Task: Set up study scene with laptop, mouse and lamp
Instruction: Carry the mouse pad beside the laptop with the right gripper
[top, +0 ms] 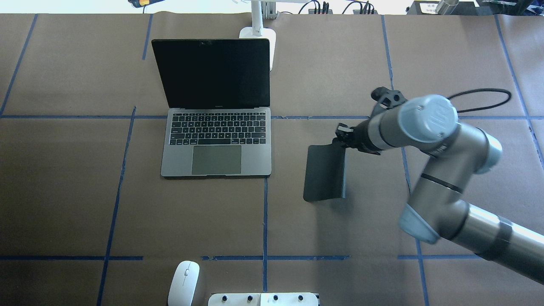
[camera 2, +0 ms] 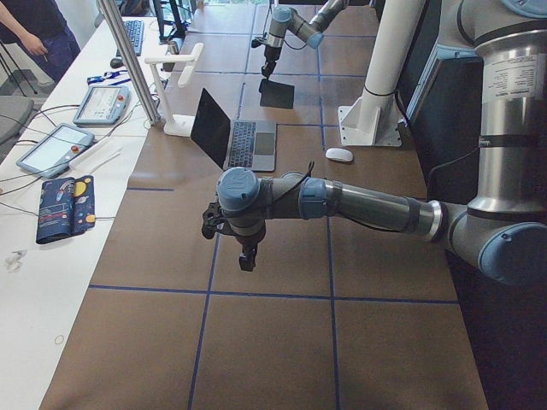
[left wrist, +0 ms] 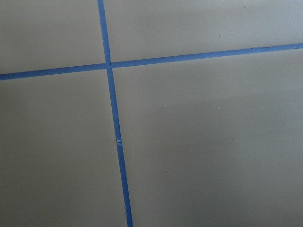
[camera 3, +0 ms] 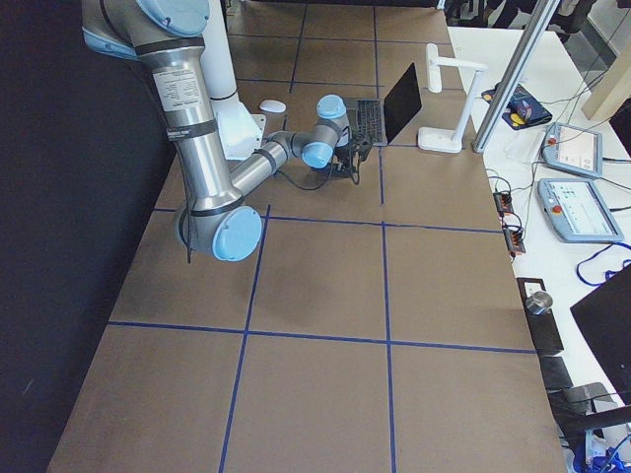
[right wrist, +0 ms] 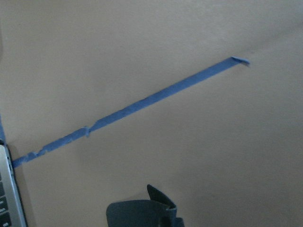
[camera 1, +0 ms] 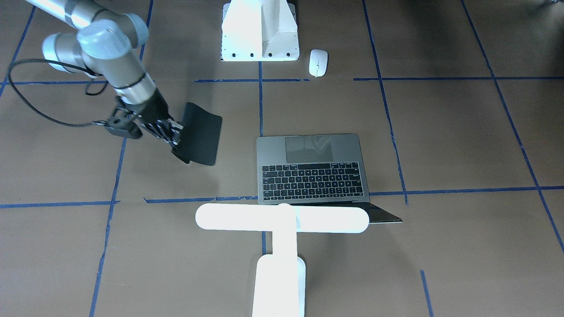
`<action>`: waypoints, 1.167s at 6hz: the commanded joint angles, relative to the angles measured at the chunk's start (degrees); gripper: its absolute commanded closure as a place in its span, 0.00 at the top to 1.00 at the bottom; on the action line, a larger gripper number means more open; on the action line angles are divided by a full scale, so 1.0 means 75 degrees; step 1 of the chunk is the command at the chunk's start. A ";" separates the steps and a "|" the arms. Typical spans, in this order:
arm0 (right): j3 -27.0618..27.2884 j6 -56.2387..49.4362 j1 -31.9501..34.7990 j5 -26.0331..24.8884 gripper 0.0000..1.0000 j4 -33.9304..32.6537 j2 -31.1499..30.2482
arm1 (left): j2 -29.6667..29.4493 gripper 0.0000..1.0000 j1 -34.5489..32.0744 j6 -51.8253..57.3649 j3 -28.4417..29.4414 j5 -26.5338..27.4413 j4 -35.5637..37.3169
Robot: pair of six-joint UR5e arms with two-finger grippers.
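Note:
The dark-grey laptop (camera 1: 310, 169) stands open mid-table, also in the overhead view (top: 216, 127). The white lamp (camera 1: 282, 219) stands right behind its screen, with only its base (top: 259, 36) showing overhead. The white mouse (top: 183, 277) lies near the robot's side, next to the pedestal (camera 1: 260, 31). My right gripper (camera 1: 175, 141) is shut on one edge of the black mouse pad (top: 325, 172), which curls up at that edge, to the right of the laptop. My left gripper (camera 2: 248, 256) hangs over bare table far from these. I cannot tell if it is open or shut.
The white flared pedestal (top: 263, 299) with bolt holes stands at the robot's side of the table. Blue tape lines (left wrist: 113, 142) cross the brown table. Teach pendants (camera 2: 98, 102) and a pencil case (camera 2: 64, 205) lie on the white side bench.

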 commanded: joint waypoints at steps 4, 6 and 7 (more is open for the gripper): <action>-0.1991 -0.0624 0.0488 -0.0050 0.99 -0.0024 0.1665 | 0.0043 1.00 0.0023 -0.0047 -0.0302 0.0023 -0.0178; -0.2065 -0.1714 0.0862 0.0600 1.00 -0.0373 0.1714 | -0.0074 1.00 0.0349 -0.1885 -0.1283 0.0023 -0.0342; -0.1833 -0.2692 0.1317 0.1314 1.00 -0.1048 0.1633 | -0.0051 1.00 0.0688 -0.2571 -0.1800 0.0012 -0.0866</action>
